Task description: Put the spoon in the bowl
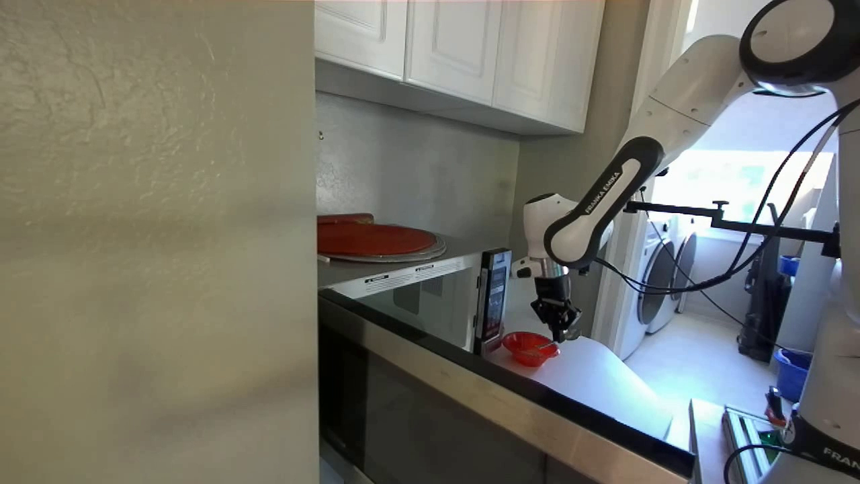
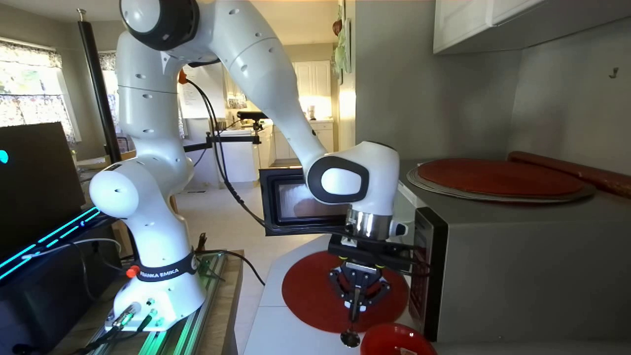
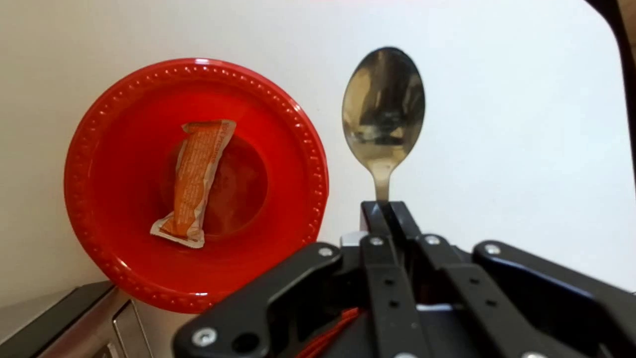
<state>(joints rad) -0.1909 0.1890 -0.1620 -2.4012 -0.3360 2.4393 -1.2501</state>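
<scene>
A metal spoon (image 3: 383, 104) is held at its handle in my gripper (image 3: 390, 206); its oval head sticks out past the fingertips, and most of its handle is hidden. The small red bowl (image 3: 119, 164) stands on the white surface, left of the spoon in the wrist view. An orange and white packet (image 3: 196, 184) lies inside the bowl. In both exterior views, the gripper (image 1: 557, 336) (image 2: 354, 315) points down beside the bowl (image 1: 531, 359) (image 2: 394, 340). The spoon head (image 2: 350, 338) is beside the bowl's rim, not over it.
A wide flat red dish (image 2: 305, 291) lies on the white surface behind the gripper. A microwave (image 2: 522, 276) stands close by, its door (image 2: 305, 229) open. A red disc (image 2: 498, 177) and a red roll (image 2: 567, 167) lie on top of it.
</scene>
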